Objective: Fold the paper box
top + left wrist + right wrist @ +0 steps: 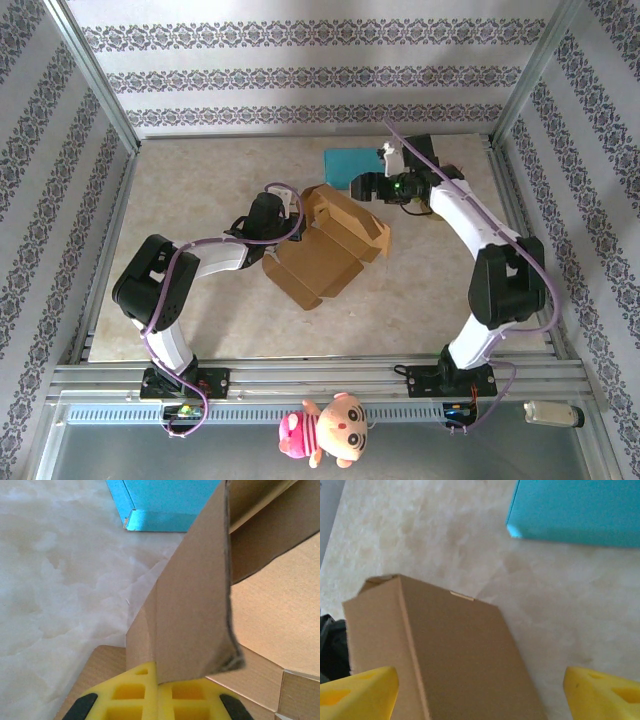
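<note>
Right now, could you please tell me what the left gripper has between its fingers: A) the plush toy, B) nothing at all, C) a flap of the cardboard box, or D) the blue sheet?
C: in the left wrist view the left gripper is shut on an upright brown flap of the box.

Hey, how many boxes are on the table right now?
At least 2. The brown cardboard box lies partly folded in the middle. The blue box sits behind it, slightly right of centre. Something tan, partly hidden under the right arm, may be another.
</note>
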You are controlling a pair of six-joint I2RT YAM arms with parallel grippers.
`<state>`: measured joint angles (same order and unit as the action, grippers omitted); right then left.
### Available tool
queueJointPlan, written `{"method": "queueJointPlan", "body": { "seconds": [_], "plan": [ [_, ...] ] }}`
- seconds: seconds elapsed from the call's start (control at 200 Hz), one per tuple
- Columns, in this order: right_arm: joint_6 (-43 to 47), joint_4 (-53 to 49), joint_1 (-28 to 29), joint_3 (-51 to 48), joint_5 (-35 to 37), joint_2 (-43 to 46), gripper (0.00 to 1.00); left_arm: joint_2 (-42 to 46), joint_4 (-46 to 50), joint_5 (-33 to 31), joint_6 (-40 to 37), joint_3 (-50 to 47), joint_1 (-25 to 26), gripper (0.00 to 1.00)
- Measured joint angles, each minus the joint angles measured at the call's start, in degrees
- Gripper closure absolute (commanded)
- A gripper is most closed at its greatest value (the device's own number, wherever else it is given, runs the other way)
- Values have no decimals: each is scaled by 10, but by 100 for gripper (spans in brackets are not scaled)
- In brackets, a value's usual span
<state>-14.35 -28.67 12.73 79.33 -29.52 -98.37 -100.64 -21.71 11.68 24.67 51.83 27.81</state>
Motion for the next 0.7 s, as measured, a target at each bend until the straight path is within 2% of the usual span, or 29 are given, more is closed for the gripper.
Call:
{"method": "queueJointPlan", "body": {
  "seconds": [0.34,0.7],
  "plan": [
    [-15,-2,0,-9,-42,-27,21,0,14,0,-3,10,0,100],
    [-46,-2,-2,-7,-59,-30,14,-7,21,-3,-3,21,7,100]
  ]
}}
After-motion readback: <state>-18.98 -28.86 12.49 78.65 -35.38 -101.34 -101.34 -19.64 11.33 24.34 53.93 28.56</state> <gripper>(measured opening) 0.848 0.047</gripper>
